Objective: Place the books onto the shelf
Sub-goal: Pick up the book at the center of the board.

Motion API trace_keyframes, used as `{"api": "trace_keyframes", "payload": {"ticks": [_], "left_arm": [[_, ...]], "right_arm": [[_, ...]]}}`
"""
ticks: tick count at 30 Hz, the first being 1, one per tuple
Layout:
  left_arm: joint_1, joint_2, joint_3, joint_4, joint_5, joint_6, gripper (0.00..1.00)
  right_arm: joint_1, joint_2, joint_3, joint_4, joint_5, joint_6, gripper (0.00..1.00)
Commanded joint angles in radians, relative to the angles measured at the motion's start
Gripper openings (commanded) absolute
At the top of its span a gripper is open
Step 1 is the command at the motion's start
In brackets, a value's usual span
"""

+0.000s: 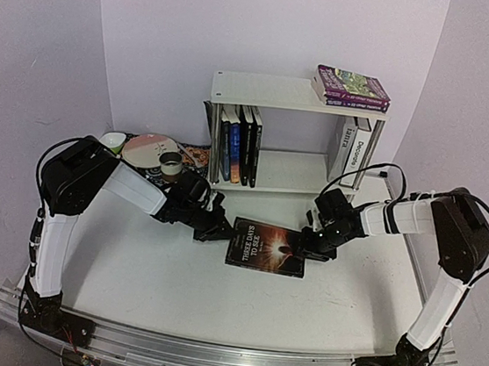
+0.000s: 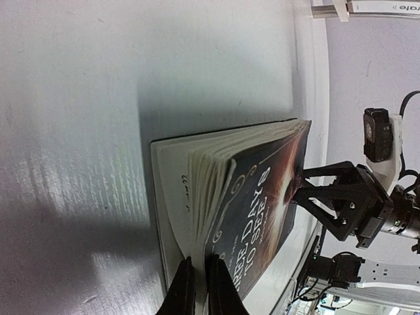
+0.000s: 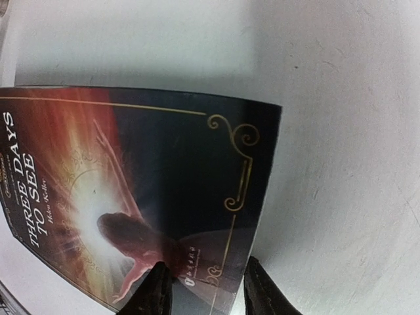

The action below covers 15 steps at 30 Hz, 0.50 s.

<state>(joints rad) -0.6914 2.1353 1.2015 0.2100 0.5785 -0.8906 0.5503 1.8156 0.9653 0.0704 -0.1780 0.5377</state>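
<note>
Currently mid-pickup: the one loose book point(image 1: 268, 246) lies flat on the surface point(image 1: 171, 281) before the shelf point(image 1: 299, 95), left pincer point(image 2: 199, 275) pressed together on its lifted cover edge, right pincer point(image 3: 205, 262) part-spread over the opposite corner; next probably needs a whole-book grip, then standing it in the lower-tier gap.

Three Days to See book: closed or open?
Partly open: left wrist view shows the book with cover and pages fanned upward, bottom leaf flat on the table.
</note>
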Motion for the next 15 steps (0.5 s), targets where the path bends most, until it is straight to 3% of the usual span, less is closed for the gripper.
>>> {"api": "trace_keyframes", "payload": {"ticks": [1, 7, 10, 15], "left_arm": [[-0.043, -0.078, -0.01, 0.091, 0.142, -0.007, 0.0], [-0.031, -0.134, -0.039, 0.089, 0.161, -0.049, 0.0], [-0.028, -0.169, -0.055, 0.088, 0.162, -0.057, 0.0], [-0.027, -0.213, -0.07, 0.08, 0.163, -0.066, 0.0]], "right_arm": [[0.031, -0.042, -0.031, -0.029, -0.074, -0.06, 0.5], [0.068, -0.205, -0.061, -0.155, 0.14, -0.257, 0.83], [0.136, -0.301, -0.092, -0.164, 0.29, -0.387, 0.88], [0.314, -0.425, -0.162, -0.083, 0.436, -0.671, 0.88]]}}
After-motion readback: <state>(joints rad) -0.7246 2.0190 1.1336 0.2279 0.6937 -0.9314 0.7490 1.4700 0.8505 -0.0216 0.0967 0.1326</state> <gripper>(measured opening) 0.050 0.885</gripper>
